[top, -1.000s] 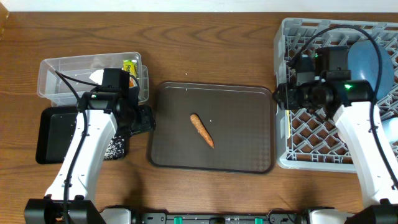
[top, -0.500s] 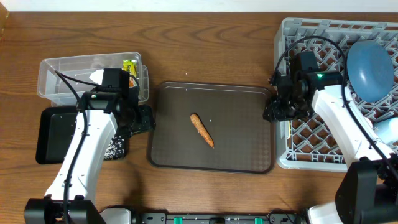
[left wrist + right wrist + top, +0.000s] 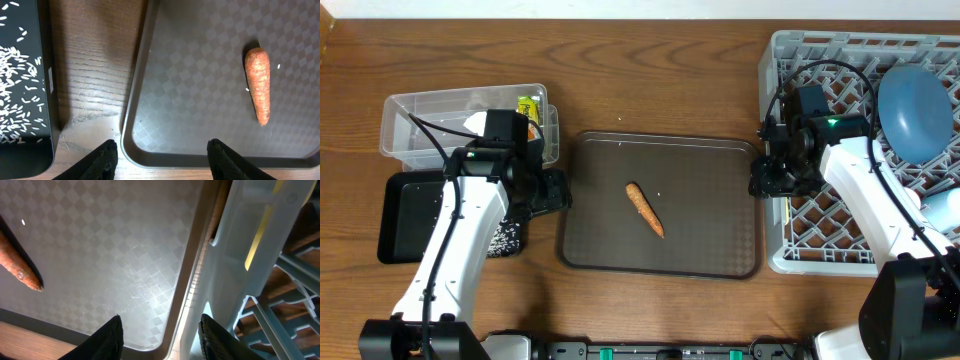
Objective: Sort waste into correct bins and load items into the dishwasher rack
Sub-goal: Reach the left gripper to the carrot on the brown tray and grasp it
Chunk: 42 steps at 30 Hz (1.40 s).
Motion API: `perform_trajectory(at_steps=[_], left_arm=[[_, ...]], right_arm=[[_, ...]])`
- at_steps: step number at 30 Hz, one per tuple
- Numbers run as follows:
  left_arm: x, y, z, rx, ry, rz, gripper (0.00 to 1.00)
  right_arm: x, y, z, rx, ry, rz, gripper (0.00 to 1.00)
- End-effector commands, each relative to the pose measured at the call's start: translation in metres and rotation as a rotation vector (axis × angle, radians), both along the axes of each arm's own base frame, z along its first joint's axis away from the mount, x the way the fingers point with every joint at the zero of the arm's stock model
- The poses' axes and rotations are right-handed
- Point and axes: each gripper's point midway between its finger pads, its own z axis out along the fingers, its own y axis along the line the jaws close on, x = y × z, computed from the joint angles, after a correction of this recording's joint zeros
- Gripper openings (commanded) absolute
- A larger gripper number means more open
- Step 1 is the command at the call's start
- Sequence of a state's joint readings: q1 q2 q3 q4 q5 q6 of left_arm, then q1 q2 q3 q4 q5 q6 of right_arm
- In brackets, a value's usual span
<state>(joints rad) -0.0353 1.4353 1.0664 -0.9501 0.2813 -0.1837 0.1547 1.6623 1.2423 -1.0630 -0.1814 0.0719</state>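
carrot [image 3: 258,85]: orange, lying lengthwise at the right of the frame, thin end pointing down
brown tray [image 3: 200,75]: fills centre and right, under the carrot; two white grains beside the carrot
black tray [image 3: 30,150]: left edge
rice grains [image 3: 15,95]: scattered on the black tray
table [image 3: 95,65]: wood strip between the trays
left gripper [image 3: 164,160]: bottom edge, fingertips apart, nothing between them

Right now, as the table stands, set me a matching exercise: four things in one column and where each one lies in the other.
Things:
1. carrot
2. rice grains
3. blue plate
4. yellow-green wrapper

Places:
A. in the grey rack
B. in the clear tub
C. on the brown tray
D. in the black tray

Pairs: 1-C, 2-D, 3-A, 4-B.
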Motion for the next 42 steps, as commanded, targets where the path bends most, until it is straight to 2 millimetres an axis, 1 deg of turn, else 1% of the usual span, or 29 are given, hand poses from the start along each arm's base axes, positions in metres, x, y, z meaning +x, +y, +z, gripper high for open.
perform_trajectory(at_steps=[1,4,7,11,13,15,16,20,23,25,28,32,37,42], left_arm=[[0.004,0.002,0.006,0.009,-0.022,0.002,0.6],[0.004,0.001,0.006,0.007,-0.022,0.002,0.61],[0.008,-0.005,0.008,-0.004,-0.037,0.004,0.6],[0.016,-0.02,0.01,-0.008,-0.085,-0.047,0.61],[0.021,-0.031,0.012,-0.014,-0.111,-0.071,0.6],[0.025,-0.042,0.014,-0.027,-0.132,-0.07,0.6],[0.028,-0.049,0.014,-0.036,-0.142,-0.067,0.61],[0.039,-0.075,0.01,-0.064,-0.168,-0.064,0.61],[0.044,-0.091,-0.001,-0.074,-0.153,-0.039,0.61],[0.047,-0.095,-0.014,-0.048,-0.127,0.019,0.61],[0.051,-0.108,-0.03,-0.042,-0.107,0.054,0.61],[0.054,-0.127,-0.046,-0.026,-0.111,0.022,0.61],[0.049,-0.129,-0.069,0.06,-0.08,0.079,0.61],[0.046,-0.141,-0.084,0.069,-0.067,0.077,0.61]], right_arm=[[0.001,-0.013,-0.003,-0.072,0.002,-0.029,0.49],[0.002,-0.006,0.0,-0.032,-0.009,-0.015,0.52],[0.003,0.01,0.012,0.062,-0.043,0.051,0.53],[0.012,0.009,0.037,0.076,-0.138,0.04,0.57],[0.016,0.005,0.05,0.077,-0.192,0.028,0.59],[0.02,-0.005,0.06,0.064,-0.237,-0.004,0.61],[0.021,-0.012,0.064,0.052,-0.251,-0.031,0.65],[0.021,-0.033,0.068,0.028,-0.261,-0.094,0.7],[0.018,-0.043,0.065,0.022,-0.24,-0.125,0.7],[0.017,-0.048,0.064,0.02,-0.232,-0.139,0.7],[0.017,-0.05,0.064,0.019,-0.233,-0.144,0.71],[0.017,-0.05,0.064,0.018,-0.233,-0.144,0.71],[0.017,-0.05,0.063,0.016,-0.233,-0.144,0.72],[0.017,-0.05,0.063,0.016,-0.232,-0.144,0.72]])
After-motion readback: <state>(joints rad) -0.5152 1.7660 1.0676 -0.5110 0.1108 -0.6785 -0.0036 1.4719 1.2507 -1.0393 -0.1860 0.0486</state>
